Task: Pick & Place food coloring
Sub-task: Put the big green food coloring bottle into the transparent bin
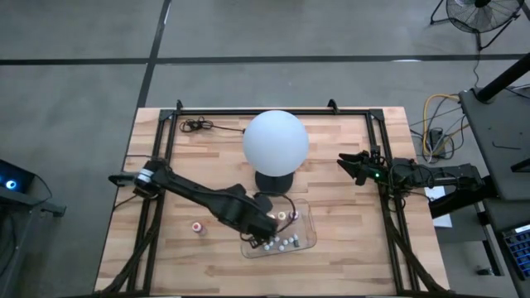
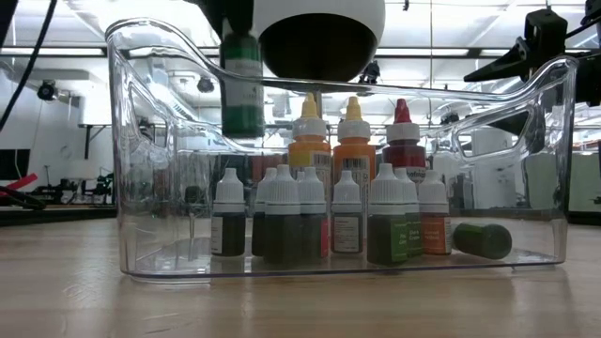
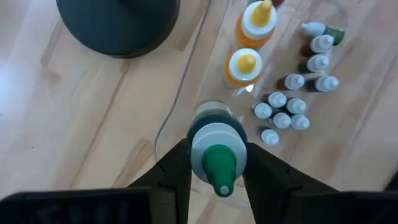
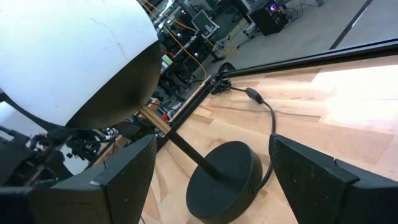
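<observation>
Here, at the clear tray (image 1: 308,240), a lone pink-capped bottle (image 1: 197,226) waits on the wood well off to its left, not yet collected. The left gripper (image 3: 214,171) hangs over the tray's left end, jaws clenched on a green-tipped bottle (image 3: 216,149) held upright, apparently so it can drop in standing. Inside, the other food coloring bottles (image 2: 333,211) cluster upright, one lying flat. Far to the tray's right, the right gripper (image 1: 352,164) idles, jaws spread, grasping nothing.

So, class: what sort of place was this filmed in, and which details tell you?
Probably a robotics lab or workshop: the wooden table sits on a bare concrete floor, a floor fan stands nearby, and cables trail beside it.
</observation>
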Action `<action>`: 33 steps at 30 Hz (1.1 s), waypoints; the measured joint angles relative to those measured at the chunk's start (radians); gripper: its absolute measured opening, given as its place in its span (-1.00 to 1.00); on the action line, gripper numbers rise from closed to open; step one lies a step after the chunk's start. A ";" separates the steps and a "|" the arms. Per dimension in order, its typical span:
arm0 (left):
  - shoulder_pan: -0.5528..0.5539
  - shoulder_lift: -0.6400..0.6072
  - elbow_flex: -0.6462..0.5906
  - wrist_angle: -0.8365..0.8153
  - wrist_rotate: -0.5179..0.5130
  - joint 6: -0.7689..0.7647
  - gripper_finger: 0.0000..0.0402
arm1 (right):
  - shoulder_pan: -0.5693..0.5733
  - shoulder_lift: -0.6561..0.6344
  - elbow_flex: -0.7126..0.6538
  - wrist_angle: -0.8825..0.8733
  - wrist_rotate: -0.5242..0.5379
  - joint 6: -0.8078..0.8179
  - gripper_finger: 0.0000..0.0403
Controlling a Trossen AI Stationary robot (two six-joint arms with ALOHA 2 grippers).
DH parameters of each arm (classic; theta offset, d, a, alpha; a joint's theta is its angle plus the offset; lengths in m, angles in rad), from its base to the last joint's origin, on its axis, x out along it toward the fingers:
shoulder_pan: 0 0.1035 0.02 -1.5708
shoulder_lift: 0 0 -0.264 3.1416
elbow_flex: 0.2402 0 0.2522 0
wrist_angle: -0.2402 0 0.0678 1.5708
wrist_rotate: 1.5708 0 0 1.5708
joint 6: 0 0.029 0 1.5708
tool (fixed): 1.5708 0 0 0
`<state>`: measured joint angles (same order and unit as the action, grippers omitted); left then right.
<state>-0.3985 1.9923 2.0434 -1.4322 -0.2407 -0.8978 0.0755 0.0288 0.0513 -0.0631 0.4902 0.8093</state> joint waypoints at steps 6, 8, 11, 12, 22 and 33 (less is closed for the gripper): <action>0.004 0.041 -0.003 0.019 -0.006 0.001 -0.51 | 0.000 0.000 0.000 0.000 0.000 0.000 0.50; 0.005 0.050 -0.003 0.027 -0.007 0.003 -0.51 | 0.000 0.000 0.000 0.000 0.000 0.000 0.50; 0.007 0.072 -0.003 0.029 -0.008 0.007 -0.51 | 0.000 0.000 0.000 0.000 0.000 0.000 0.50; 0.008 0.079 -0.003 0.030 -0.007 0.009 -0.51 | 0.000 0.000 0.000 0.000 0.000 0.000 0.50; 0.024 0.107 -0.072 0.116 0.028 0.042 -0.51 | 0.000 0.000 0.000 0.000 0.000 0.000 0.50; 0.034 0.106 -0.147 0.217 0.071 0.059 -0.50 | 0.000 0.000 0.000 0.000 0.000 0.000 0.50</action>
<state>-0.3645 2.0983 1.8966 -1.2156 -0.1692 -0.8388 0.0757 0.0288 0.0513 -0.0631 0.4904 0.8090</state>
